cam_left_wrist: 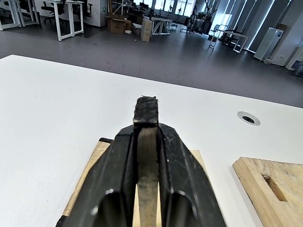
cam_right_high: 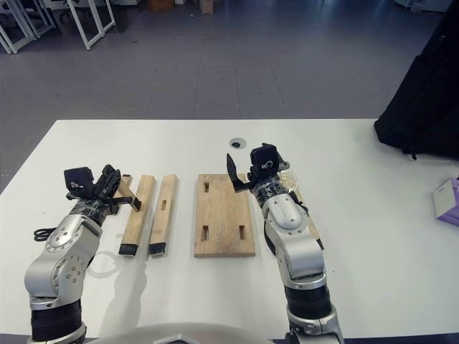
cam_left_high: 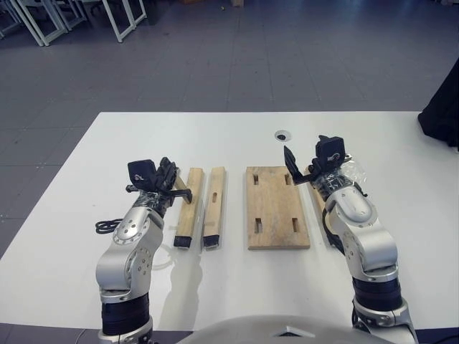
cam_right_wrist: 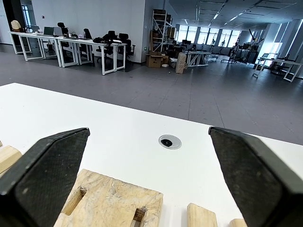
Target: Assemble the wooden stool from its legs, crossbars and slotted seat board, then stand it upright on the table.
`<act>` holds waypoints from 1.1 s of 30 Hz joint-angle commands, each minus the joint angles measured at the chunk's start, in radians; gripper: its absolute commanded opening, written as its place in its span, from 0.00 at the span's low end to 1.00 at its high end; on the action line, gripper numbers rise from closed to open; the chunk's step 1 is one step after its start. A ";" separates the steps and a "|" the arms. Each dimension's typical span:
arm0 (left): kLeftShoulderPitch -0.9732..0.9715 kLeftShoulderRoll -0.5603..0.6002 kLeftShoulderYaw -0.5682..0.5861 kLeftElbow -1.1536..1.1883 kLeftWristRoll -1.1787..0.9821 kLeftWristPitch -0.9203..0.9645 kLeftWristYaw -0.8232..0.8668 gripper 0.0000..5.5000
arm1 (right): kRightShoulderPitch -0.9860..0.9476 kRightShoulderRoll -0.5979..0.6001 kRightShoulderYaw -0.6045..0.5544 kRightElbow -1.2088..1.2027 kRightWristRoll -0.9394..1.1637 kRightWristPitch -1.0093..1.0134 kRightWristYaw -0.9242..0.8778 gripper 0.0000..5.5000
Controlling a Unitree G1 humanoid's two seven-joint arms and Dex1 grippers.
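My left gripper [cam_left_high: 170, 177] hovers over the table's left side, shut on a thin wooden crossbar [cam_left_wrist: 147, 142] with a dark tip. Just beside it two wooden legs [cam_left_high: 190, 209] [cam_left_high: 214, 208] lie parallel, their dark ends toward me. The slotted seat board [cam_left_high: 276, 208] lies flat in the middle. Above the board's far right corner my right gripper [cam_right_wrist: 151, 184] stands open, holding nothing. More wooden pieces [cam_right_wrist: 203, 217] lie right of the board, partly hidden under my right arm.
A round cable hole [cam_left_high: 283, 134] is set in the white table [cam_left_high: 237, 136] beyond the board. A black cable [cam_left_high: 107, 226] lies by my left arm. A black bag [cam_right_high: 423, 93] and a purple object [cam_right_high: 448, 201] sit at the far right.
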State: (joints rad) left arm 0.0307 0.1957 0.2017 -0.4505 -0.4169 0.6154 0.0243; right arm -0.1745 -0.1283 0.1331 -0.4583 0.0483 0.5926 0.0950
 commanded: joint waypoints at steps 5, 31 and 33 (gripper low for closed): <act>0.044 -0.042 -0.031 0.086 0.064 -0.036 0.010 0.08 | -0.017 0.000 0.002 0.006 -0.011 -0.009 0.015 0.84; 0.098 -0.094 -0.138 0.177 0.211 -0.432 -0.085 0.08 | -0.033 -0.007 -0.004 0.011 -0.023 -0.006 0.021 0.84; 0.052 -0.093 -0.131 0.214 0.216 -0.437 -0.089 0.08 | -0.032 -0.006 -0.002 0.011 -0.025 -0.006 0.020 0.84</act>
State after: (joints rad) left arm 0.1164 0.1031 0.0725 -0.2773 -0.1951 0.1592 -0.0556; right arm -0.1873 -0.1335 0.1329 -0.4506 0.0337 0.5919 0.1141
